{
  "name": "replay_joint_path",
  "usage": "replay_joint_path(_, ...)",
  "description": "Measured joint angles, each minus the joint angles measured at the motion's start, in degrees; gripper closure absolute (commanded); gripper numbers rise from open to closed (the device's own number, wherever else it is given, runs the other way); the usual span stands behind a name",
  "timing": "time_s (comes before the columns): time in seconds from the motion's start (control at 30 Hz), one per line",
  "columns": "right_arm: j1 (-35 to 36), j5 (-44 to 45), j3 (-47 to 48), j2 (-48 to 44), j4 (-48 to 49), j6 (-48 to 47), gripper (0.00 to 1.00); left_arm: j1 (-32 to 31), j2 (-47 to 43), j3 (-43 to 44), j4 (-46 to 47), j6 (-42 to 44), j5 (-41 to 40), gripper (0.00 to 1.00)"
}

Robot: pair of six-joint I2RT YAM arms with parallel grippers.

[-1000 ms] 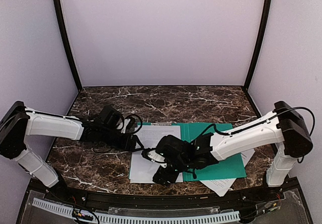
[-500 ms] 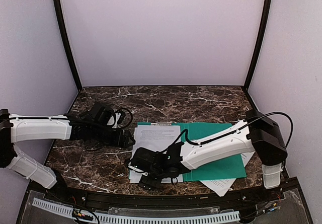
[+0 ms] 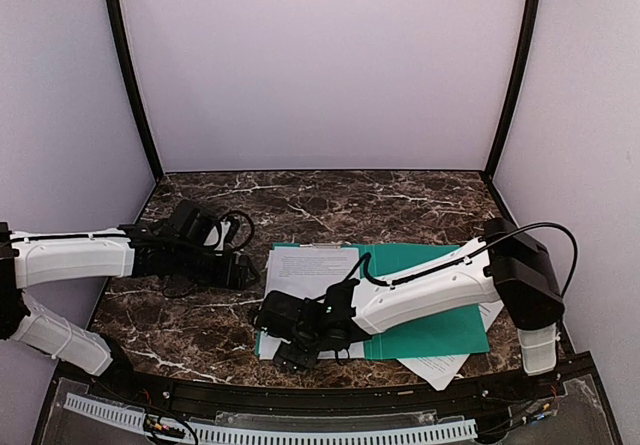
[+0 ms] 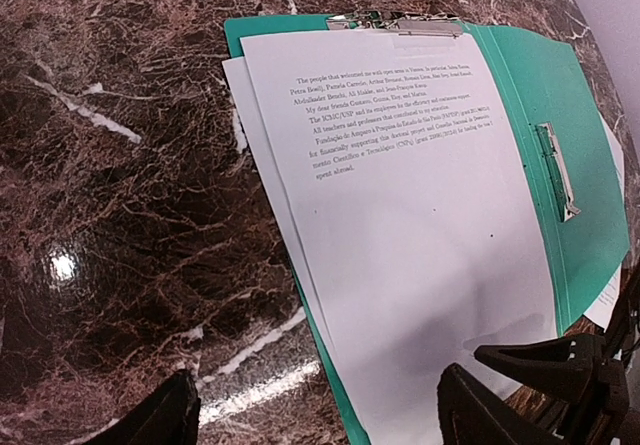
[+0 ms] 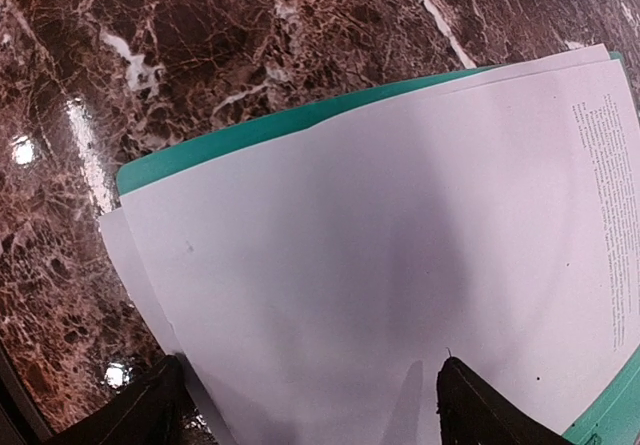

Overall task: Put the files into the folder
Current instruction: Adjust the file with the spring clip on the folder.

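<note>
Right, the dark brown marble-patterned desk (image 3: 330,190) fills my overhead view. My white-and-black left arm (image 3: 75,255) reaches in from its left edge and the right arm (image 3: 430,290) from its right.

The thin teal-green plastic folder (image 3: 430,265) lies open and flat toward the desk's near edge, a little right of centre. On its left half rest the two white letter-size paper sheets (image 3: 310,270), printed with small black text. They are stacked one on the other and slightly askew, so the lower one peeps out along the left side. A further white printed paper (image 3: 440,370) sticks out from under the folder's near right corner.

My left claw (image 4: 318,413) hovers low over the desk just beside the folder's left edge, its fingers wide apart with nothing between them. My right claw (image 5: 310,405) hangs over the sheets' near left corner, fingers likewise spread and holding nothing. I cannot tell whether they touch the paper.

Smallest, a slim metal clip (image 4: 557,170) lies on the folder's bare right half.
</note>
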Motion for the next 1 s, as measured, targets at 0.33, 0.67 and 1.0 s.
replay_joint_path(0.33, -1.84, 0.15, -0.02, -0.02, -0.22, 2.45, 0.16, 0.13, 0.0, -2.86, 0.17, 0.0, 0.5, 0.18)
replay_joint_path(0.67, -1.68, -3.61, -3.13, -1.84, 2.89, 0.2, 0.11, 0.13, 0.04, -3.26, 0.66, -0.42, 1.31, 0.18)
replay_joint_path(1.0, -1.09, -4.37, 2.01, 1.84, 3.08, -1.88, 0.12, 0.63, -0.11, -3.37, 0.46, -0.44, 0.85, 0.18)
